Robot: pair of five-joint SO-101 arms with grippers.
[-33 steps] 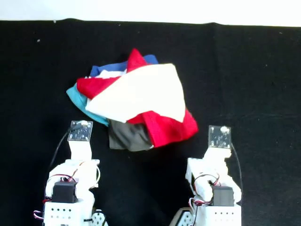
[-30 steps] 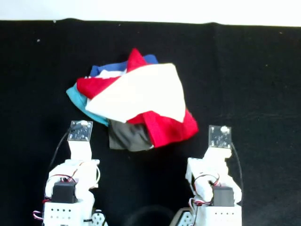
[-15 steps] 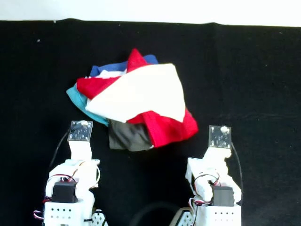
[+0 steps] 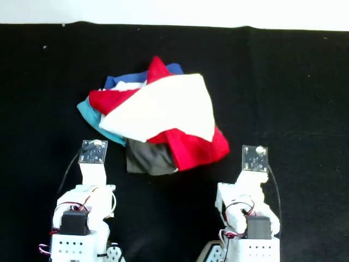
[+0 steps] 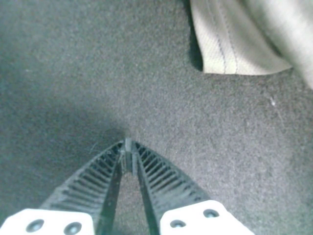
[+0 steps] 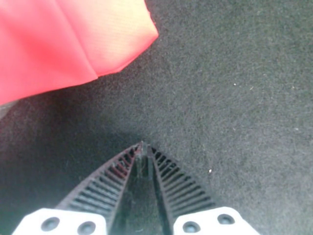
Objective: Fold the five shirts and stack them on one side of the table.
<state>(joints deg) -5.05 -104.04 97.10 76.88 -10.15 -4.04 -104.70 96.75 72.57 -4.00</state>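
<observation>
Five piled shirts (image 4: 155, 123) beyond both grippers (image 5: 128, 148) (image 6: 142, 149)

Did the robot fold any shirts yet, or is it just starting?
Nothing is folded yet. All the shirts lie crumpled in one heap on the table. Neither arm holds anything: the left gripper and right gripper are shut over bare table beside the heap. Folding and stacking all five is left.

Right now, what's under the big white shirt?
A red shirt, plus a blue shirt, teal shirt and grey shirt peeking out. Their middles are covered.
</observation>
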